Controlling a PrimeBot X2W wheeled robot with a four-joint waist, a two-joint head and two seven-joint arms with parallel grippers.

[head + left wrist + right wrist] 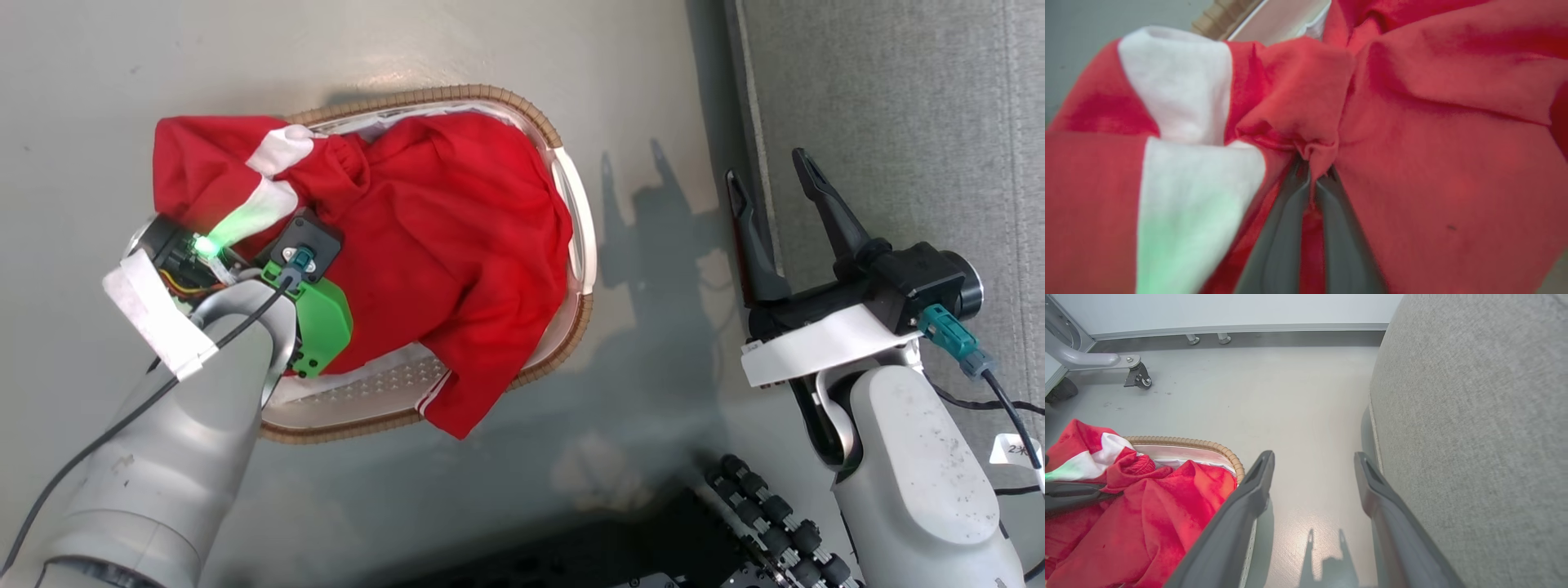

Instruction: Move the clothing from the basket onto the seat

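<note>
The red clothing [457, 245] with white panels fills the white basket [571, 196] with its brown rim and spills over its left edge and near side. My left gripper [1314, 173] is shut on a bunched fold of the clothing [1433, 143], with red fabric pinched between its fingertips. In the head view the left wrist [306, 261] sits over the basket's left part, its fingers hidden under the gripper's own body. My right gripper [771, 175] stands open and holds nothing, over the floor at the edge of the grey seat [898, 106]. The right wrist view has the seat [1474, 437] beside the right gripper [1314, 459].
The basket stands on a pale grey floor [122, 65]. A wheeled metal frame leg [1137, 375] and a wall base lie beyond the basket [1208, 447] in the right wrist view. The robot's dark wheeled base [767, 523] is at the bottom of the head view.
</note>
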